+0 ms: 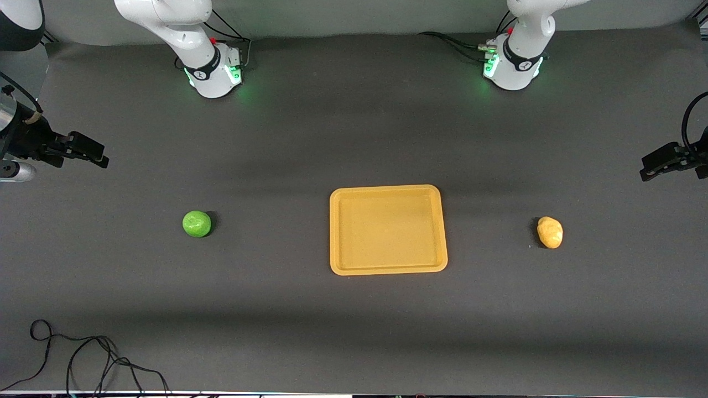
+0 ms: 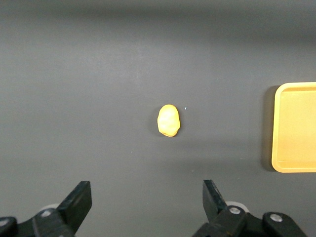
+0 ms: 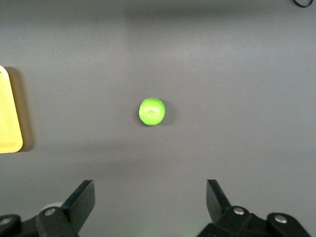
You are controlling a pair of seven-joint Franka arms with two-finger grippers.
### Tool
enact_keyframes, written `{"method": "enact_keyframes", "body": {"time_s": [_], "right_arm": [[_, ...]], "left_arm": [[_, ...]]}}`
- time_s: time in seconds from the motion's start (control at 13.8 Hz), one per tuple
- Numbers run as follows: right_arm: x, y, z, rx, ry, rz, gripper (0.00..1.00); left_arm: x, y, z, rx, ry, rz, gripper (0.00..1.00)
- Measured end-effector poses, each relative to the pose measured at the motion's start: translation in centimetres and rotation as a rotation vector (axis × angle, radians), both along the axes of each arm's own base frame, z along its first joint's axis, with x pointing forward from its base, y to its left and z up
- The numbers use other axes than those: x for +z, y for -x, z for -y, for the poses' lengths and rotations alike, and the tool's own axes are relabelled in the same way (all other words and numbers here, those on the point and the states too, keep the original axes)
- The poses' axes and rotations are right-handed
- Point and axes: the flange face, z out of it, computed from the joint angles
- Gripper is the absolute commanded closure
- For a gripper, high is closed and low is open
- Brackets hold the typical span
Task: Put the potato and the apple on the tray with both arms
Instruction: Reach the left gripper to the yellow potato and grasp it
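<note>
The green apple (image 1: 197, 224) lies on the dark table toward the right arm's end. The yellow-tan potato (image 1: 550, 232) lies toward the left arm's end. The orange-yellow tray (image 1: 387, 229) sits empty between them. My right gripper (image 1: 94, 152) is open and empty, up in the air at the right arm's end of the table; its wrist view shows the apple (image 3: 152, 111) ahead of the gripper (image 3: 150, 195) and a strip of tray (image 3: 9, 118). My left gripper (image 1: 655, 165) is open and empty, up in the air at the left arm's end; its wrist view shows the potato (image 2: 168, 120), the gripper (image 2: 147, 195) and the tray's edge (image 2: 296, 128).
A loose black cable (image 1: 83, 359) lies on the table at the corner nearest the front camera, at the right arm's end. The right arm's base (image 1: 213, 69) and the left arm's base (image 1: 514, 63) stand along the table's farthest edge.
</note>
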Motion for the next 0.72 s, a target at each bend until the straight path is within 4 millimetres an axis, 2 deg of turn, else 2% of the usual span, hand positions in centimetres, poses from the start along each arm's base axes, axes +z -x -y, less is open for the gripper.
{"method": "enact_keyframes", "body": {"time_s": [0.43, 0.58, 0.72], "right_arm": [[0.0, 0.0, 0.2, -0.003, 0.001, -0.002, 0.0], [-0.2, 0.0, 0.4, 0.007, 0.0, -0.006, 0.0], [-0.5, -0.2, 0.4, 0.033, -0.001, -0.013, 0.0]], "left_arm": [[-0.2, 0.0, 0.0, -0.002, 0.0, -0.005, 0.0], [-1.2, -0.1, 0.1, -0.003, 0.003, -0.024, 0.0], [-3.2, -0.7, 0.2, -0.007, 0.008, -0.046, 0.0]]}}
